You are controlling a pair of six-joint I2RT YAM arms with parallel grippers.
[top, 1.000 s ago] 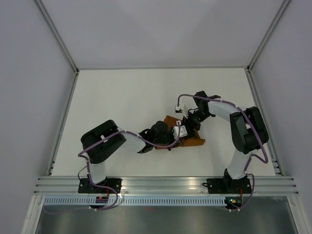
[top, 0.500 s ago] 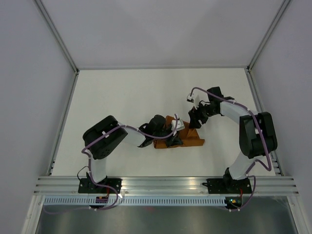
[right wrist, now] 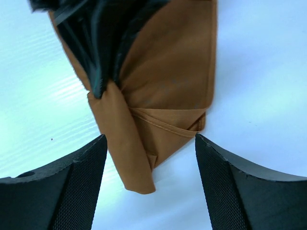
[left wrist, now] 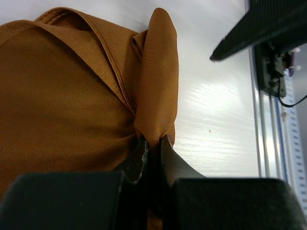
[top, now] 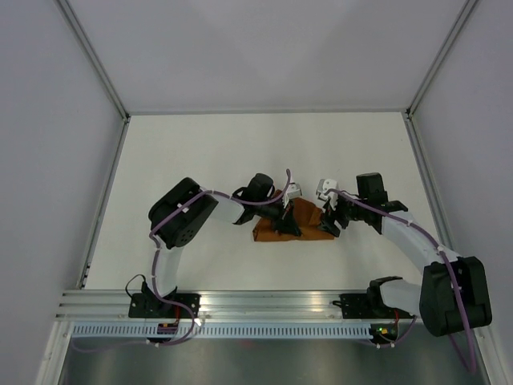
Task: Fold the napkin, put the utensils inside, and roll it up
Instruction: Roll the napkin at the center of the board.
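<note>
- The napkin lies as a folded, bunched rust-orange bundle on the white table, slightly right of the middle and closer to the near edge than to the far edge.
- The left fingers meet the bundle from its left side. In the left wrist view they are clenched on a raised fold of the napkin. A narrow ridge of cloth stands up from the gap between the two tips, which are pressed almost together.
- Beside that pinched ridge the cloth spreads into a broad flat layer with a hemmed edge running diagonally across it.
- The right fingers are at the bundle's right end, the end nearer the table's right edge.
- In the right wrist view the right fingers are released and spread wide. The folded end of the napkin lies in the gap between them, clear of both pads in that view.
- That end shows a long narrow flap on one side and a triangular tuck with a stitched hem next to it.
- The dark left fingers appear at the top of the right wrist view, gripping the cloth where the narrow flap begins.
</note>
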